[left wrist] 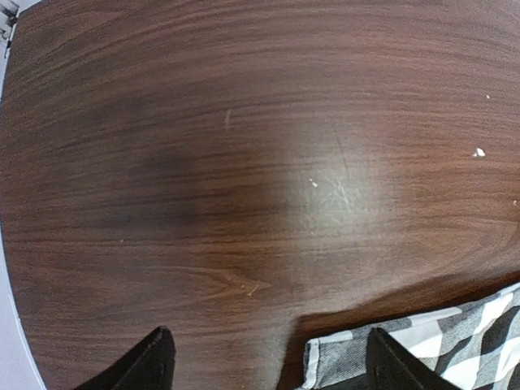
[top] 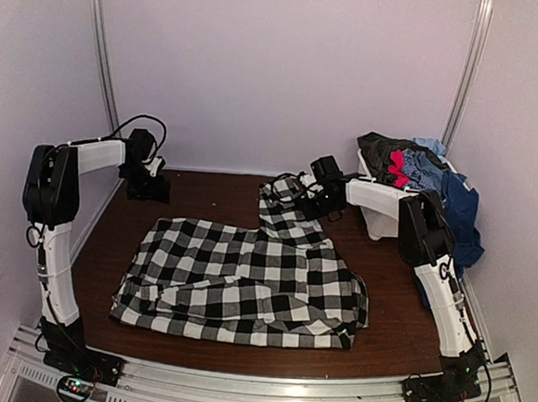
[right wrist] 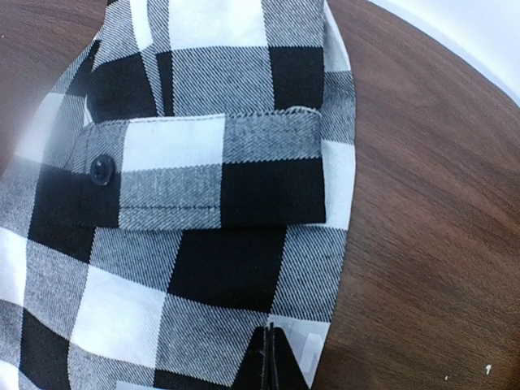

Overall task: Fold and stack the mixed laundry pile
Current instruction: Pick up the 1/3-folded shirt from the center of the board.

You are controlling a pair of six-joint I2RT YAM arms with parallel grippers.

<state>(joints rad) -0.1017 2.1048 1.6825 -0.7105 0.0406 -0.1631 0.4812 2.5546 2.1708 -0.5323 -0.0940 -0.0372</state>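
Observation:
A black-and-white checked shirt [top: 244, 283] lies spread across the middle of the table, with one sleeve lying flat toward the back. My right gripper [top: 306, 197] is shut on that sleeve; the right wrist view shows its jaws [right wrist: 272, 361] pinched on the shirt's edge [right wrist: 203, 211] near a buttoned cuff. My left gripper [top: 149, 188] is open and empty, low over bare wood at the back left. In the left wrist view [left wrist: 268, 374] a shirt corner [left wrist: 455, 341] lies by its right finger. The rest of the laundry pile [top: 420, 171], dark grey, red, light blue and navy, sits at the back right.
A white plastic bin [top: 377, 223] stands at the back right under the pile, behind my right arm. A navy piece [top: 461, 216] hangs down its side. Pale walls with metal posts close in the table on three sides.

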